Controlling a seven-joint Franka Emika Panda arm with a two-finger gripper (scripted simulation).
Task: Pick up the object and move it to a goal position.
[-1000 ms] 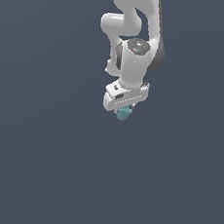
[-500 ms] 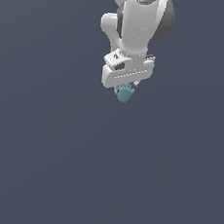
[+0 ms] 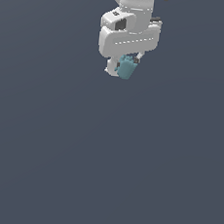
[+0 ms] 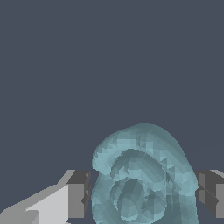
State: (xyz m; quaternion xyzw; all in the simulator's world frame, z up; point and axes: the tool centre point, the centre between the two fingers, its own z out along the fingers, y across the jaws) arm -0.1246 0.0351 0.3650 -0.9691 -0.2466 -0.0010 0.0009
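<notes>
The white claw [image 3: 124, 67] sits high in the exterior view, near the top edge and about midway across, well above the flat grey ground [image 3: 102, 172]. Its jaws are closed onto the teal-blue lumpy object [image 3: 126, 68], which hangs just beneath the wrist. In the wrist view the object [image 4: 142, 179] fills the gap between the two dark fingertips [image 4: 78, 199], touching both.
</notes>
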